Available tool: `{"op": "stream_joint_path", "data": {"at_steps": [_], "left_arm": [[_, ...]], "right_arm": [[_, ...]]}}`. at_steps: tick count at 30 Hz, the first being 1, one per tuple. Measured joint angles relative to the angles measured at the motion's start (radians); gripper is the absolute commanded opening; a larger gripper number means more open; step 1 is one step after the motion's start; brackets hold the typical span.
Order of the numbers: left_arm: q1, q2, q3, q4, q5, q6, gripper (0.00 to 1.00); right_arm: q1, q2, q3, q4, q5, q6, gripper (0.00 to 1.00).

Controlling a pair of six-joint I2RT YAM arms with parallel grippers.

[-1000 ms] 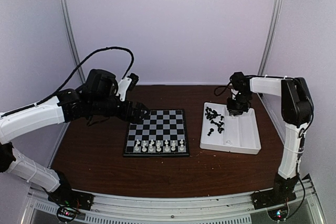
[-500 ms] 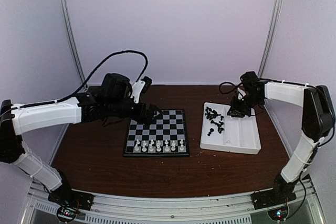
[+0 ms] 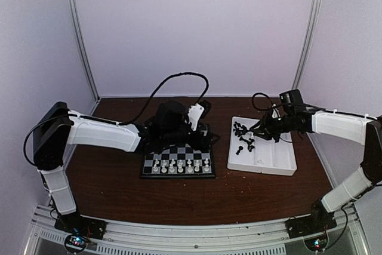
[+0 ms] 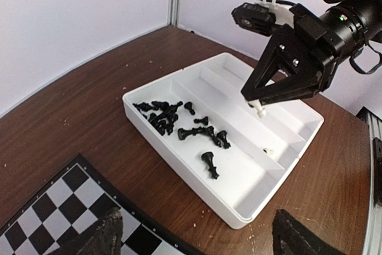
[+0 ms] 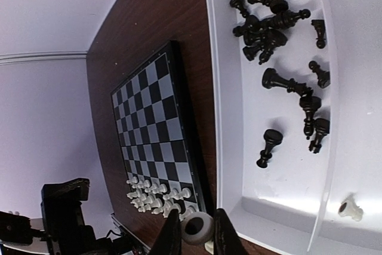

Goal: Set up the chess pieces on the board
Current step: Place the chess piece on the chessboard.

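Evidently the right gripper (image 4: 255,98), clenched on a white piece (image 4: 260,110) above the tray (image 4: 239,177), needed height before swinging toward nine o'clock (left gripper (image 4: 200,237) gaped empty) to the board (image 4: 59,207).

Far board (image 3: 179,154) rows behind left arm (image 3: 101,134)

Board (image 3: 179,154) is black and pale grey-white checks with a thin black edge. White chess pieces (image 3: 180,166) on it, black chess pieces (image 3: 243,131) in a plain white tray (image 3: 271,162). Surface (image 3: 179,198) is dark reddish-brown wood. Arms (image 3: 101,134) are white with black joints.
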Motion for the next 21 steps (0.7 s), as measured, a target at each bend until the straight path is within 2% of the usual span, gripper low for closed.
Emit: {"op": "stream_joint_path", "data": {"at_steps": [11, 15, 19, 21], "left_arm": [[-0.061, 0.135, 0.014, 0.280, 0.009, 0.161, 0.78], [-0.061, 0.165, 0.037, 0.326, 0.023, 0.190, 0.77], [-0.063, 0.190, 0.059, 0.352, 0.034, 0.208, 0.67], [-0.066, 0.204, 0.078, 0.351, 0.041, 0.216, 0.66]], "right_arm": [[0.107, -0.144, -0.186, 0.290, -0.011, 0.285, 0.17], [0.135, -0.157, -0.231, 0.385, -0.002, 0.368, 0.17], [0.153, -0.159, -0.264, 0.455, 0.002, 0.422, 0.18], [0.159, -0.162, -0.272, 0.479, 0.003, 0.439, 0.18]]}}
